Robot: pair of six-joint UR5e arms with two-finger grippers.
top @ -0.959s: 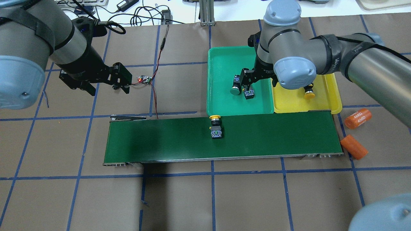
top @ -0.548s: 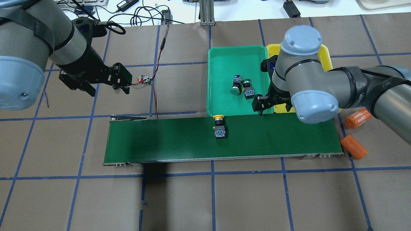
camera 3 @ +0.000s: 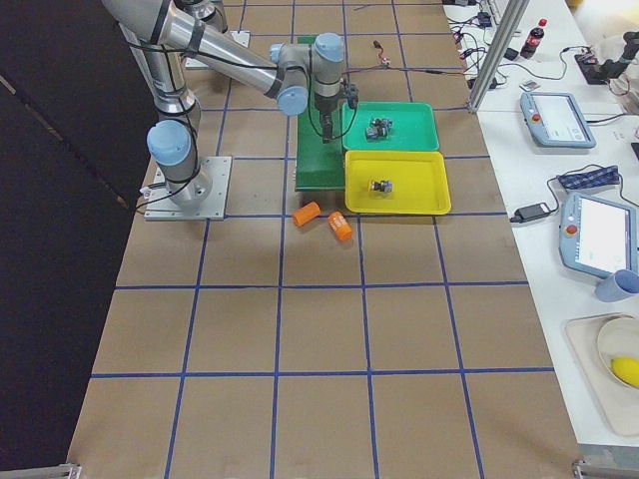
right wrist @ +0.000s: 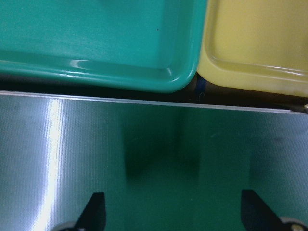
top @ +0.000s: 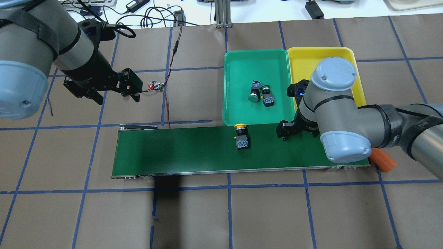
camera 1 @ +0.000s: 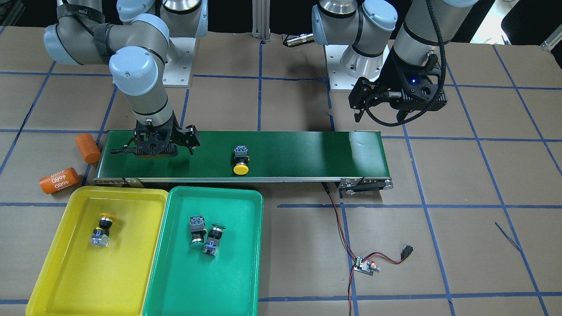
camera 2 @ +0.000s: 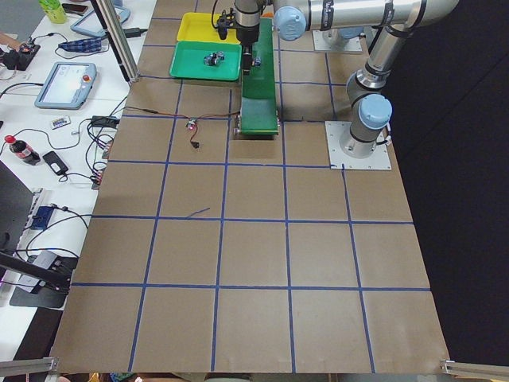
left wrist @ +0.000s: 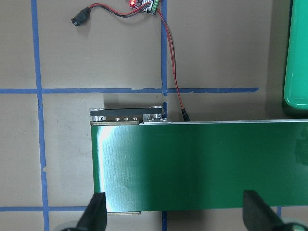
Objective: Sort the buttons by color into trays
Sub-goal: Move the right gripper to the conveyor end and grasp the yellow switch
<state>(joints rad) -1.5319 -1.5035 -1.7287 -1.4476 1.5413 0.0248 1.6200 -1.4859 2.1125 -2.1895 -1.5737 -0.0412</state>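
One yellow-capped button (top: 241,136) (camera 1: 241,161) lies on the conveyor belt. Two green-capped buttons (top: 254,92) (top: 267,97) lie side by side in the teal-green tray (top: 238,65) (camera 1: 237,263). Another yellow-capped button (camera 1: 102,229) lies in the yellow tray (camera 1: 52,263) (top: 325,55); my right arm hides it in the overhead view. My right gripper (top: 289,130) (camera 1: 153,147) (right wrist: 173,214) hangs open and empty over the belt, to the right of the yellow button in the overhead view. My left gripper (top: 129,88) (left wrist: 175,214) is open and empty, off the belt's left end.
The dark-green conveyor belt (top: 180,152) runs across the table in front of both trays. Two orange cylinders (camera 1: 59,180) (camera 1: 87,148) lie past its right end. A small circuit board (top: 155,85) with red wires sits near my left gripper.
My right gripper has left the teal-green tray and come back over the belt, empty. The yellow button on the belt has drifted right. The left arm has not moved.
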